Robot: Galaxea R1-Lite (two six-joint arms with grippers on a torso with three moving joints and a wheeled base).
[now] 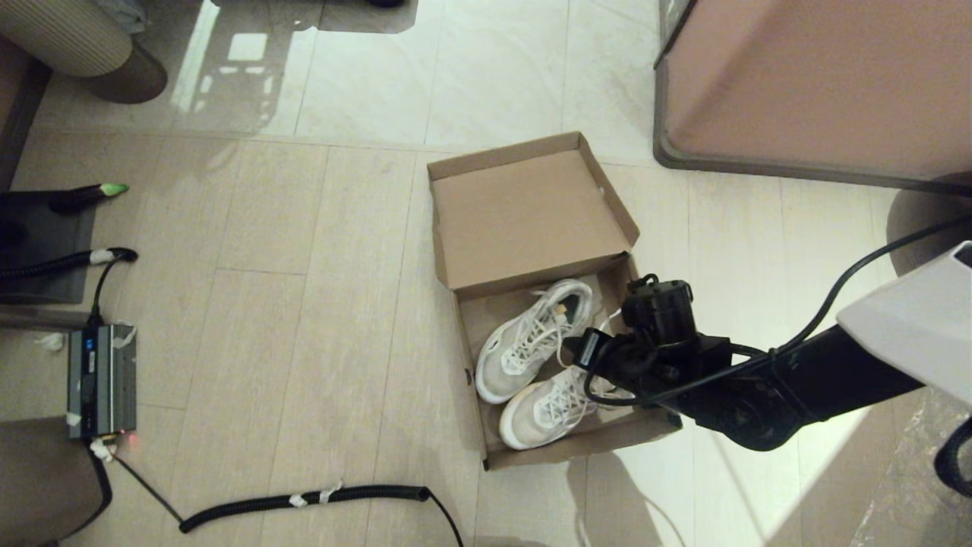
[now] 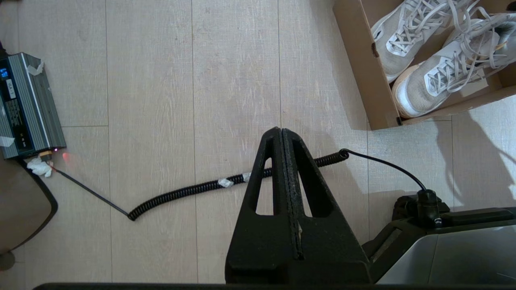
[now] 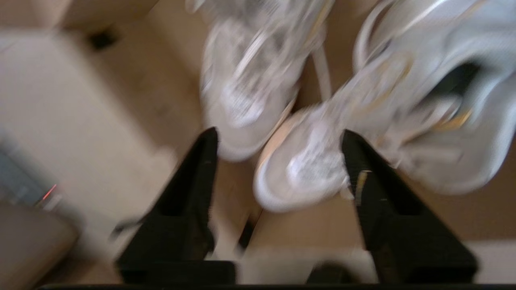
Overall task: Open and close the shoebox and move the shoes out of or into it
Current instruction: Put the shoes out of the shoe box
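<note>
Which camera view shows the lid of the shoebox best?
The head view. There the whole open lid of the shoebox is visible, folded back behind the shoes. The left wrist view shows only the box's near corner and the shoes; the right wrist view shows the box interior, not the lid.

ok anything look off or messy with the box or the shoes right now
Nothing damaged or spilled. The shoebox sits on the floor with its lid folded back, and both shoes lie inside side by side, laces loose. The right claw hangs open over them; the left claw is shut, off to the side.
</note>
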